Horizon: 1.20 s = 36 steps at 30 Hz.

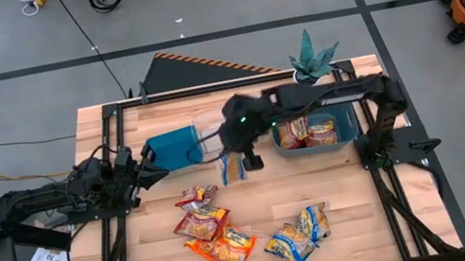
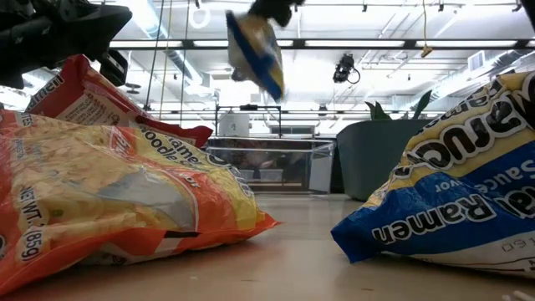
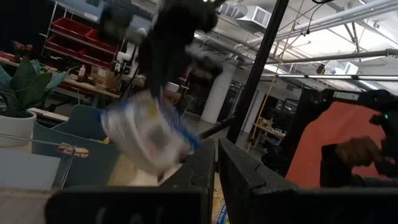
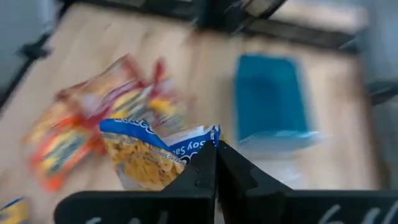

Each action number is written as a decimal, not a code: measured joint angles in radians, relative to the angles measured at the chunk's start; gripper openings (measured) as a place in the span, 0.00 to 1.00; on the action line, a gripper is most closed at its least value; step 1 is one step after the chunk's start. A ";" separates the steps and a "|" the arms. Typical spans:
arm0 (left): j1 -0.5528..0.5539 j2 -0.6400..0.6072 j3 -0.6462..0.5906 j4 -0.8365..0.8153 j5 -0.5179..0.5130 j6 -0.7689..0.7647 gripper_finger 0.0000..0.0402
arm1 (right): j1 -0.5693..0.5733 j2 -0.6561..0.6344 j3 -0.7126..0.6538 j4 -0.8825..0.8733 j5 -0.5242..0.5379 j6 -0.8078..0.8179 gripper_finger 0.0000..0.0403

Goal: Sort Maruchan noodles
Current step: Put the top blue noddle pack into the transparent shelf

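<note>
A blue-and-yellow noodle packet (image 4: 155, 155) is being pinched by one edge in the pressed-together fingers of the right gripper (image 1: 240, 160), dangling above the table (image 1: 345, 226) near the teal bin (image 1: 173, 148); slippage from so thin a hold is being risked.

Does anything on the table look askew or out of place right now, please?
No: the teal bin by the left gripper stands upright and empty, while the other bin sits upright holding packets. The loose noodle packets lie scattered, awaiting sorting.
</note>
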 joint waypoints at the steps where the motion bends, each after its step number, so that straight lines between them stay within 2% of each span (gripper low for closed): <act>1: 0.000 0.000 0.000 0.000 0.000 0.000 0.07 | -0.005 -0.015 0.000 0.020 0.038 -0.015 0.02; 7: 0.000 0.000 0.000 0.000 0.000 0.000 0.07 | -0.084 -0.044 0.000 0.059 0.170 -0.102 0.02; 13: 0.000 0.000 0.000 0.000 0.000 0.000 0.07 | -0.213 -0.039 -0.116 0.082 0.148 -0.087 0.02; 20: 0.000 0.000 0.000 0.000 0.000 0.000 0.07 | -0.328 -0.039 -0.264 0.138 0.076 0.018 0.02; 23: 0.000 0.000 0.000 0.000 0.000 0.000 0.07 | -0.355 -0.039 -0.302 0.149 -0.008 0.054 0.02; 31: 0.000 0.000 0.000 0.000 0.000 0.000 0.07 | -0.367 -0.039 -0.397 0.190 -0.163 0.020 0.02; 36: 0.000 0.000 0.000 0.000 0.000 0.000 0.07 | -0.366 -0.040 -0.447 0.258 -0.194 0.022 0.09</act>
